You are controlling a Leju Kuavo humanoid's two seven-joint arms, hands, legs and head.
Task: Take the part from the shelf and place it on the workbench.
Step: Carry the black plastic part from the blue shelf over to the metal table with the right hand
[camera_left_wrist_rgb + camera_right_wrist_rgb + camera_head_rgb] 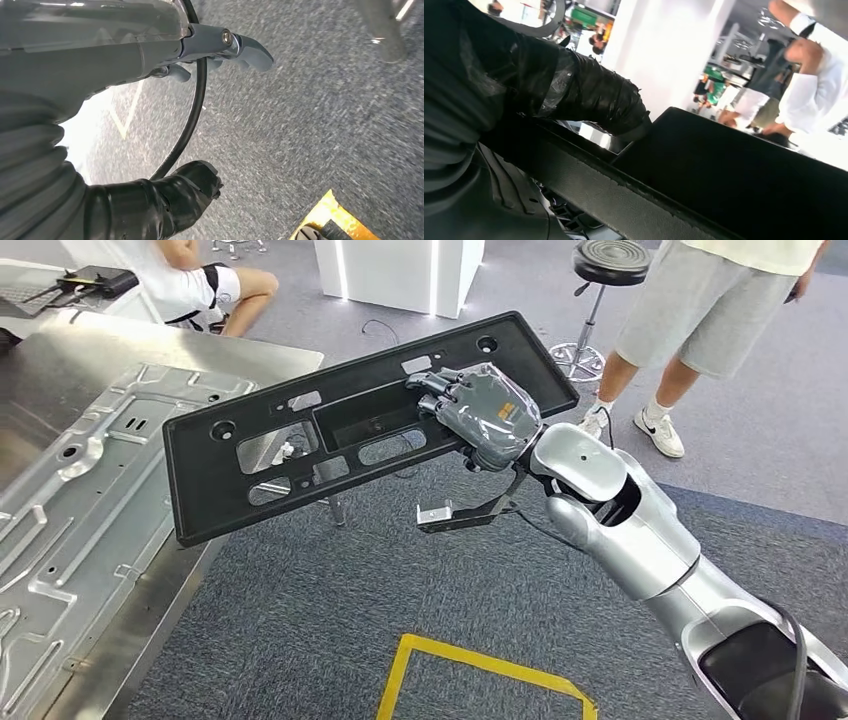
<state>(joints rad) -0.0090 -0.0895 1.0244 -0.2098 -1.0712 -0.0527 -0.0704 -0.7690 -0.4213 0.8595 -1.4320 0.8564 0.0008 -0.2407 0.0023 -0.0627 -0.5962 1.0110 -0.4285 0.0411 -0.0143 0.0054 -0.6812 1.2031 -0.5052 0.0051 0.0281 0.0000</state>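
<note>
Holding the part (350,430) from one long edge only is the main risk I see: the right hand (480,415) clamps near one end of a long black panel, so most of its length hangs unsupported out over the edge of the workbench (90,490) and partly above the carpet (330,610). The panel is tilted, its far end lower. If the grasp loosens it could pivot or slip out; if it comes down skewed, a corner could strike the metal sheet on the bench and knock the panel off line. People stand close behind, and a wide swing could reach the stool (608,280).

Largest first: the workbench carries a pressed sheet of bare, dull-silver metal with ribs, slots and raised channels, hard and likely slippery. The carpet is grey, short-piled and grainy, with a yellow tape outline (480,670). The part is a flat, rigid-looking rectangle of matte black plastic, pierced by rounded cut-outs and small round holes, with a raised rim. The left hand (220,47) hangs over the carpet, holding nothing, fingers loosely extended.
</note>
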